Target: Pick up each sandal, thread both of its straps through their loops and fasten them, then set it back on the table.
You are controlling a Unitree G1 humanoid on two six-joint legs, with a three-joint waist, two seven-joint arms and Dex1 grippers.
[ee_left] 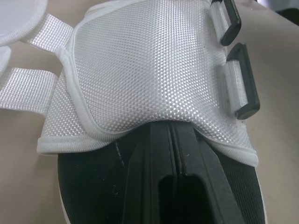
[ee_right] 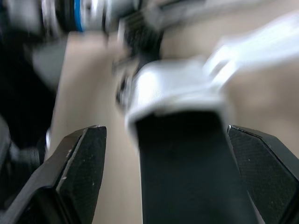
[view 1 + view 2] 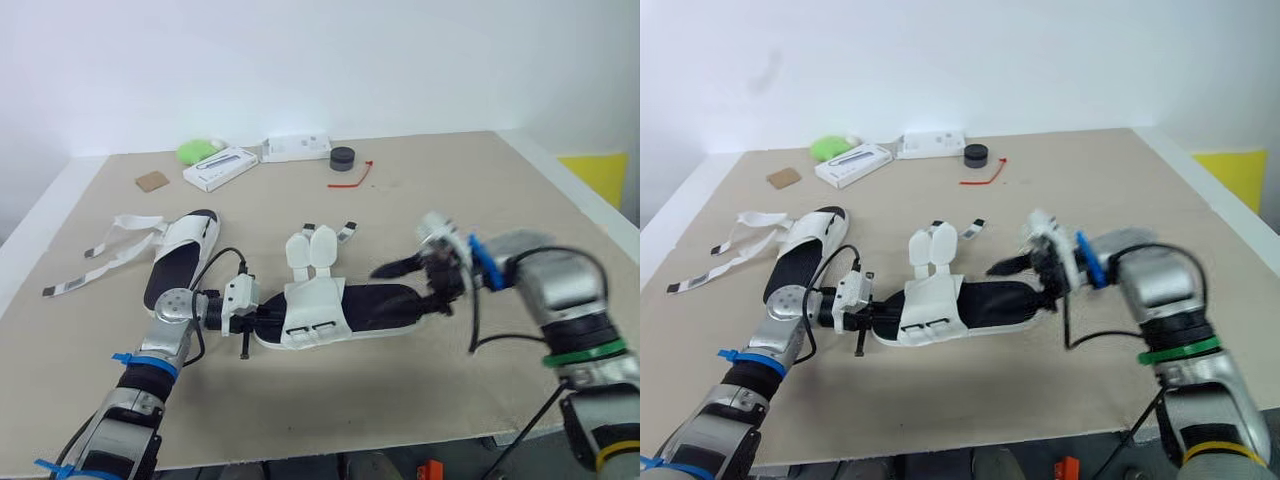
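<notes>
A black-soled sandal with a white upper lies mid-table, its two straps flipped open toward the back. My left gripper is at one end of it. Its fingers are shut together on the insole, with their tips hidden under the white upper. My right gripper is open at the other end, and the black sole lies between its spread fingers. A second sandal lies at the left with its long straps trailing loose.
Along the back of the table lie a green object, two white boxes, a black puck, a red tie and a brown card. The front edge runs close below both arms.
</notes>
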